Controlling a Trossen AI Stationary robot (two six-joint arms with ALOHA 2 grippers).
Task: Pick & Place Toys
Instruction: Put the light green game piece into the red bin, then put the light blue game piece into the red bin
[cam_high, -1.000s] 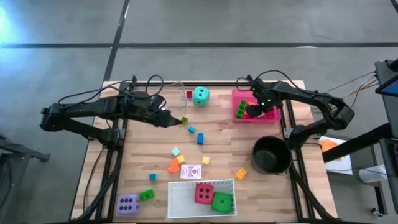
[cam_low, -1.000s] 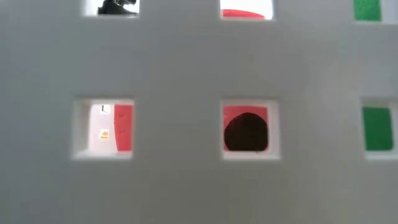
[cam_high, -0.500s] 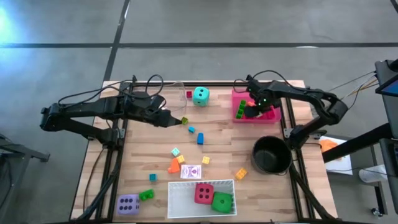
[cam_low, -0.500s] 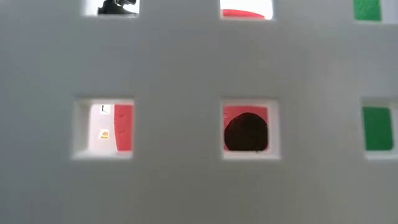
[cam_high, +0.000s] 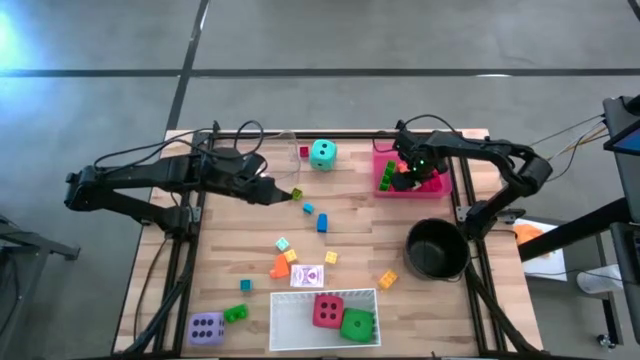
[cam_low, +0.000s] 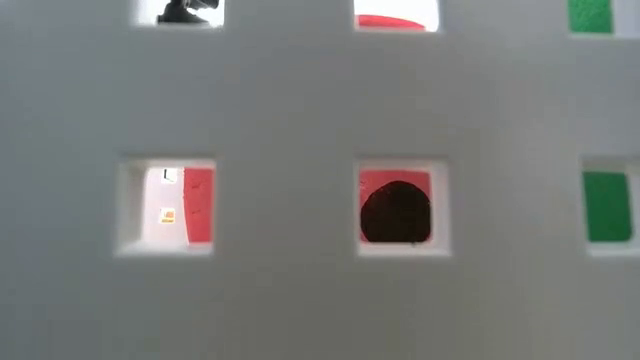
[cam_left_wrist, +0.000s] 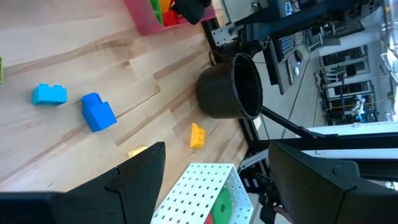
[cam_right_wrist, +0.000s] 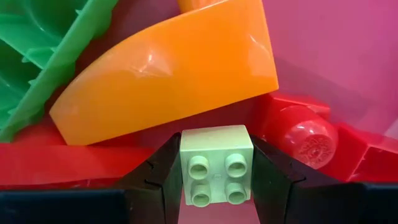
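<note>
My right gripper (cam_high: 403, 177) is down in the pink tray (cam_high: 440, 187) at the far right, shut on a pale green four-stud block (cam_right_wrist: 216, 165). An orange curved piece (cam_right_wrist: 174, 68), a green piece (cam_right_wrist: 37, 56) and red pieces (cam_right_wrist: 301, 140) lie in the tray around it. My left gripper (cam_high: 288, 193) is open and empty, high over the table left of centre, beside a small green block (cam_high: 296, 194). A teal die (cam_high: 322, 153), a purple die (cam_high: 206, 328), loose blocks (cam_high: 322, 222) and a card (cam_high: 308, 276) lie on the table. A red die (cam_high: 328, 310) and a green die (cam_high: 357, 323) sit in the white tray. My right gripper pinches the pale green block by two opposite sides (cam_right_wrist: 184, 163) between its two fingers (cam_right_wrist: 158, 177), reaching down into the pink tray. The block's studded face is turned toward the wrist camera. Whether the block rests on the tray floor, I cannot tell.
A black round pot (cam_high: 435, 250) stands at the right edge, near the pink tray. The white perforated tray (cam_high: 290, 335) at the near edge fills the low view (cam_low: 300, 100). Blue blocks (cam_left_wrist: 98, 112) and a yellow block (cam_left_wrist: 196, 135) lie ahead of my left gripper (cam_left_wrist: 216, 149).
My right gripper has shifted a little toward the table's left inside the pink tray, and its arm's elbow has swung in toward the table.
</note>
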